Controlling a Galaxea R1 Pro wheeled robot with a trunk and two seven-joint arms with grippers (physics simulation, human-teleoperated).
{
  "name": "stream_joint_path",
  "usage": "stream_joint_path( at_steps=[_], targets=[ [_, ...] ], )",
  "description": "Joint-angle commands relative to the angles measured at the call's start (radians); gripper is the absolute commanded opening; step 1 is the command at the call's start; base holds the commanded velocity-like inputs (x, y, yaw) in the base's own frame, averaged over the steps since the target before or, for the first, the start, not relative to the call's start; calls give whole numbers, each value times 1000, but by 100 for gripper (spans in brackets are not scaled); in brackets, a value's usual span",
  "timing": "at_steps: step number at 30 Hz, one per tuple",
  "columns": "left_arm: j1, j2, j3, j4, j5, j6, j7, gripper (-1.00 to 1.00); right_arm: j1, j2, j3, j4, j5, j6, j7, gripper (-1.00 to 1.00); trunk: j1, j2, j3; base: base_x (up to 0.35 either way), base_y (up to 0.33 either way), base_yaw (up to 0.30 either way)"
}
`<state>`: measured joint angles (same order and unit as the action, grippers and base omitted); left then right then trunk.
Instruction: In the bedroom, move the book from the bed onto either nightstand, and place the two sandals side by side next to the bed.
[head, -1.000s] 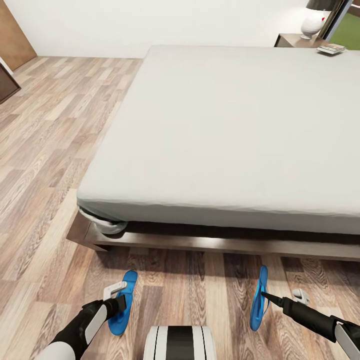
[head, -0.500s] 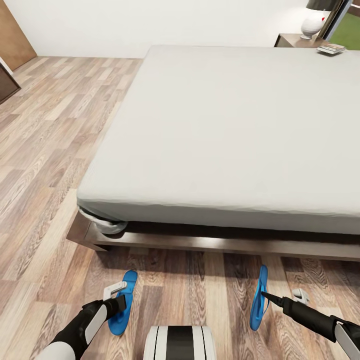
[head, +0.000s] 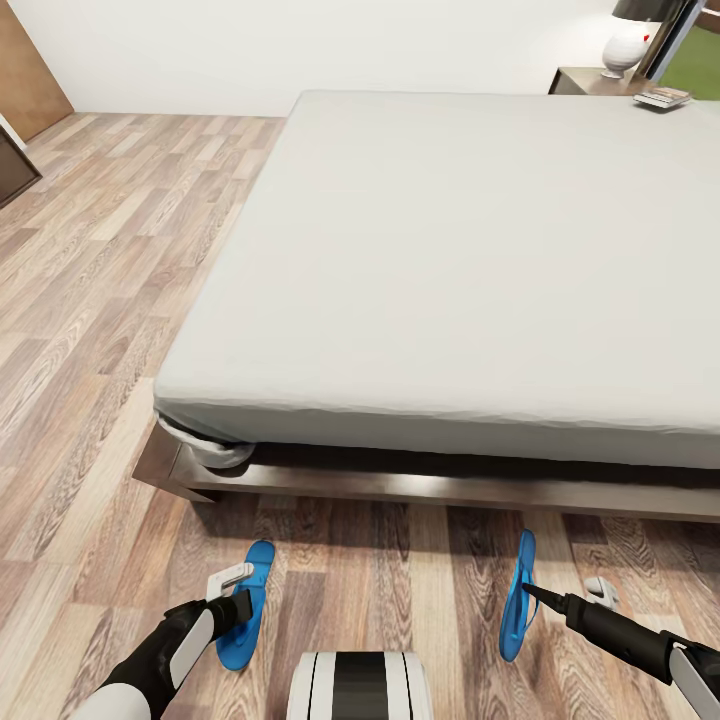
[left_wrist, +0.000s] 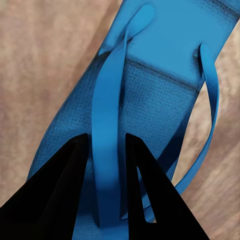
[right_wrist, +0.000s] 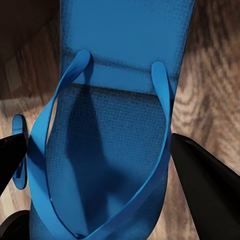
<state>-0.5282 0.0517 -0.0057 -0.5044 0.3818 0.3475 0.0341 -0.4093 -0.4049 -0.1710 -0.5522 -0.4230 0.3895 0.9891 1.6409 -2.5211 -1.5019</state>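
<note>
1. Sandals: two blue flip-flops on the wood floor (head: 90, 330), in front of the bed's (head: 450, 260) near long edge. Well apart, not yet side by side.
2. Left sandal (head: 245, 604) lies flat, near the bed's front left corner. Right sandal (head: 517, 596) is tipped up on its edge, further along the same bed edge.
3. Left pincer (left_wrist: 107, 187): fingers (left_wrist: 55, 195) open around one strap of the left sandal, w/ the strap not yet pinched betw. the two black tips. In the head view it sits right over that sandal.
4. Right pincer (right_wrist: 95, 175): fingers (right_wrist: 205, 190) spread wide, one each side of the right sandal's sole. Can't tell if they touch it; no firm hold visible.
5. Book (head: 662, 98) lies on the bed, at its far edge near the nightstand (head: 585, 80) w/ a white lamp (head: 630, 45).
</note>
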Motion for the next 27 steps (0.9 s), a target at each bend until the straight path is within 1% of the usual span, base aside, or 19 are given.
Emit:
stream_joint_path(
  at_steps=[1,8,9,27],
  targets=[
    [0,0,3,0,-4,6,3,-100,0,0,-1,0,-6,9,2,-100,0,0,-1,0,0,0],
    [0,0,3,0,-4,5,2,-100,0,0,-1,0,-7,8,2,-100,0,0,-1,0,0,0],
    [0,0,3,0,-4,5,2,100,0,0,-1,0,-7,8,2,-100,0,0,-1,0,0,0],
    [0,1,3,0,-4,7,3,100,0,0,-1,0,-6,8,2,-100,0,0,-1,0,0,0]
  ],
)
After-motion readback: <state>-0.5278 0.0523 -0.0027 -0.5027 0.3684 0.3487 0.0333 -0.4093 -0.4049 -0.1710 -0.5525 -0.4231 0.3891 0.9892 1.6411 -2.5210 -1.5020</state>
